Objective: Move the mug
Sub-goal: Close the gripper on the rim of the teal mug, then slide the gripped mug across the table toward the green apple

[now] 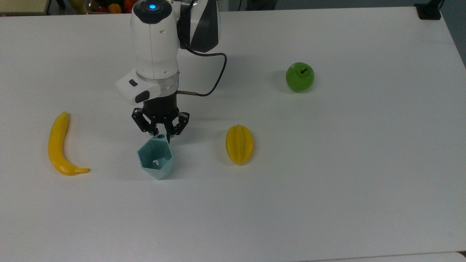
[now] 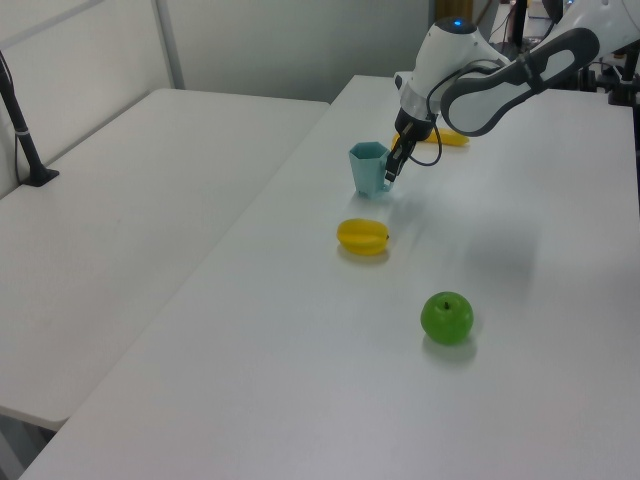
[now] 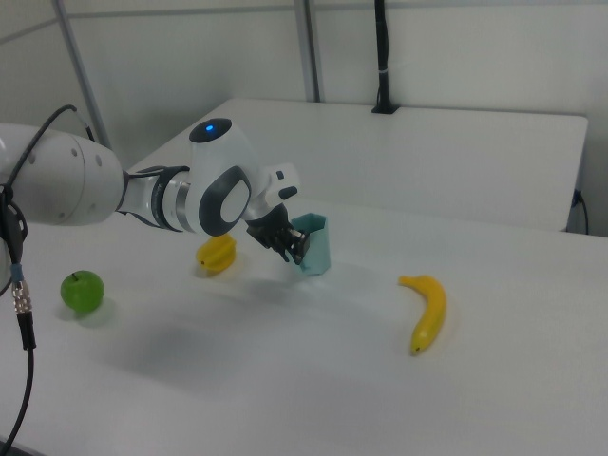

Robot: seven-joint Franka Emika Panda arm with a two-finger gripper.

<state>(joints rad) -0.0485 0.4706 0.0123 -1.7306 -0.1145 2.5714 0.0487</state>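
In the top view, the hand [image 1: 162, 135] is closed narrow on the holed tab handle of the mug [image 1: 156, 159], which stands upright on the white bench [image 1: 327, 163] between a banana [image 1: 58, 145] and a yellow starfruit [image 1: 239, 144]; a green apple [image 1: 299, 76] sits well apart

In the left view, the mug [image 2: 368, 168] stands beyond the starfruit [image 2: 363, 236]

In the right view, the hand [image 3: 297, 249] touches the mug [image 3: 314, 243]. No writing is readable

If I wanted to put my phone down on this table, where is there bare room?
The table is bare in front of the banana, mug and yellow fruit, and right of the apple in the top view. It is crowded where the gripper meets the mug.
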